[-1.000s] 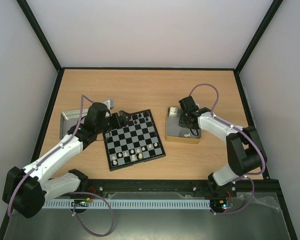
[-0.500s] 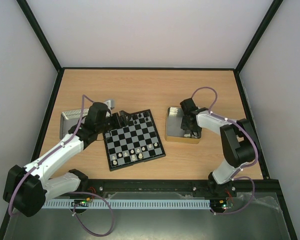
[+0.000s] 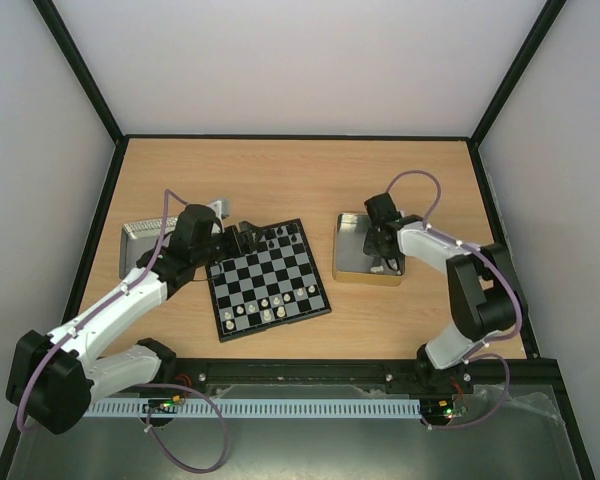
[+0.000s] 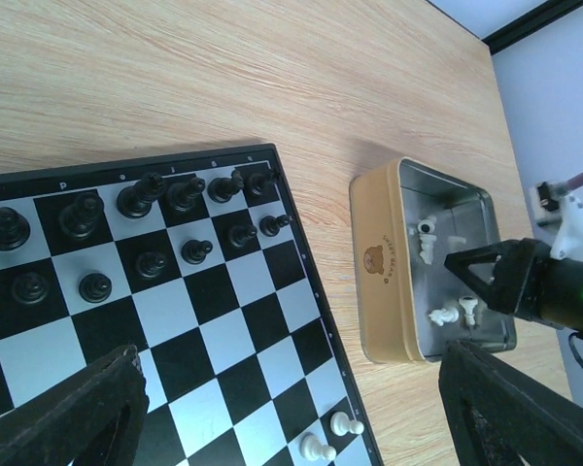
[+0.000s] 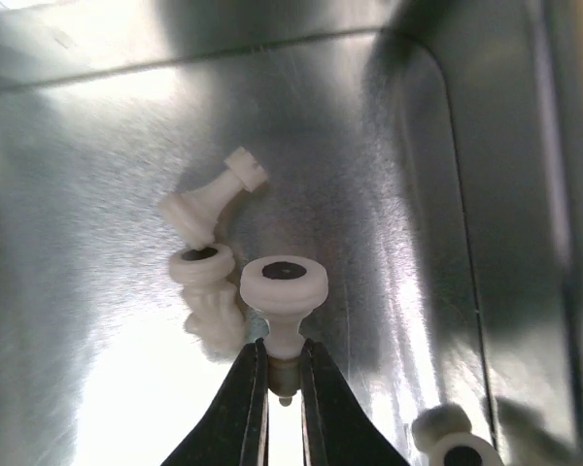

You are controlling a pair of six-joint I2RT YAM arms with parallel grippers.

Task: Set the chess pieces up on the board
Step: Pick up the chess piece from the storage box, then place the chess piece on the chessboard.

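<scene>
The board [image 3: 268, 279] lies mid-table with black pieces [image 4: 165, 194] on its far rows and white pieces [image 3: 268, 307] on its near rows. My right gripper [image 5: 284, 381] is inside the gold-rimmed tray [image 3: 346, 262], shut on a white piece [image 5: 283, 291] held by its stem, base towards the camera. Two more white pieces [image 5: 206, 209] lie beside it on the tray floor, and another [image 5: 455, 445] lies at the lower right. My left gripper [image 3: 242, 238] hovers open over the board's far left corner; its fingertips [image 4: 78, 417] frame the left wrist view.
A silver tray [image 3: 140, 240] sits left of the board, partly under my left arm. The gold tray also shows in the left wrist view [image 4: 379, 272] with white pieces inside it. Black frame rails bound the wooden table [image 3: 300, 180].
My right gripper has moved down inside the gold tray and shifted slightly right. The left arm has not moved.
</scene>
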